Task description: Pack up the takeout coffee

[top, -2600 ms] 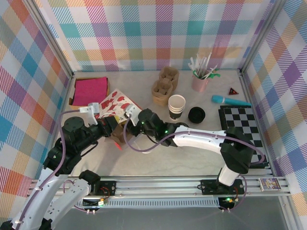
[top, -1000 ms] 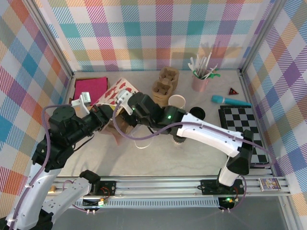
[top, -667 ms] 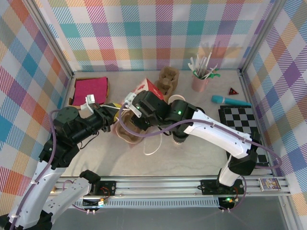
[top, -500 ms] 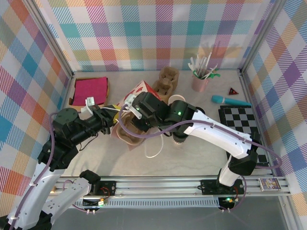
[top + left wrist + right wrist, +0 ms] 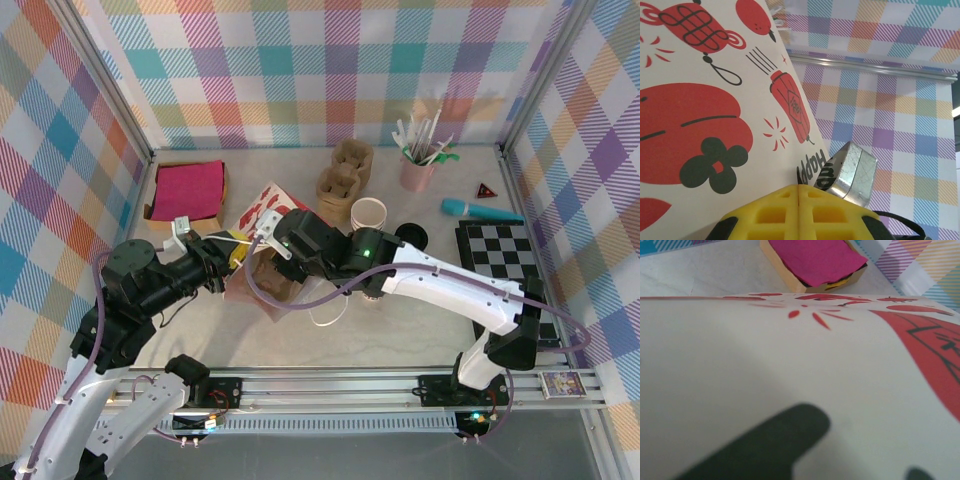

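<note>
- To hold bag (image 5: 262, 203) mouth spread for loading, pinching rim between left gripper (image 5: 798, 199) pads, fully closed.
- Bracing opposite wall at right gripper (image 5: 272, 242); can't tell whether clamped.

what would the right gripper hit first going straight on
Most likely the paper bag, its printed side close in front of the right gripper; the pink napkin box lies beyond.

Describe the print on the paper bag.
The paper bag is cream, printed with red lanterns and blossoms plus black knots and lettering; the left wrist view shows it best.
</note>
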`<state>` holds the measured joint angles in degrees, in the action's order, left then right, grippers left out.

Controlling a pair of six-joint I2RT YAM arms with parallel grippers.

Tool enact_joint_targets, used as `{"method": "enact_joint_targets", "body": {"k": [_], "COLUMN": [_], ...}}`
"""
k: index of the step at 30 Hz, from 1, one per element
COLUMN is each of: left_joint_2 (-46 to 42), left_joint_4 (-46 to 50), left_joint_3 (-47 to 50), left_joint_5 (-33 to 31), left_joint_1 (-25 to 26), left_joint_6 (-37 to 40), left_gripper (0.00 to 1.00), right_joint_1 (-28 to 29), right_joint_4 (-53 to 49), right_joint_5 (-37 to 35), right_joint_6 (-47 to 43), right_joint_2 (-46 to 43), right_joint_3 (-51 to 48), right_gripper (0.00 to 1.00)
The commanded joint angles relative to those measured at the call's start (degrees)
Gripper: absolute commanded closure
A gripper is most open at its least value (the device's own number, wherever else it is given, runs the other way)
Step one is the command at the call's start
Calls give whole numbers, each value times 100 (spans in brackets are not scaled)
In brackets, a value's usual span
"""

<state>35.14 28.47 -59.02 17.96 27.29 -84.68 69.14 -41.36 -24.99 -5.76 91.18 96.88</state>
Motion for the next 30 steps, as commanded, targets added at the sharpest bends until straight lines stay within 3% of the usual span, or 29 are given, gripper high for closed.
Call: {"method": "enact_joint_targets", "body": {"k": [1, 8, 30], "left_joint_2": [-147, -367, -86], "left_joint_4": [-193, -206, -606], "left_joint_3": [43, 359, 336], "left_joint_5": [-196, -337, -545], "left_joint_1": [-10, -6, 38], "left_joint_6": [-209, -393, -698], "left_gripper": [100, 100, 100], "right_joint_1": [11, 50, 274], "right_joint_4": [348, 463, 898], "right_joint_5": [-123, -301, -1056], "right_joint_6": [-74, 347, 60], "right_joint_2": [-198, 232, 1213], "right_joint_3": [-76, 74, 213], "right_gripper": [77, 73, 69]}}
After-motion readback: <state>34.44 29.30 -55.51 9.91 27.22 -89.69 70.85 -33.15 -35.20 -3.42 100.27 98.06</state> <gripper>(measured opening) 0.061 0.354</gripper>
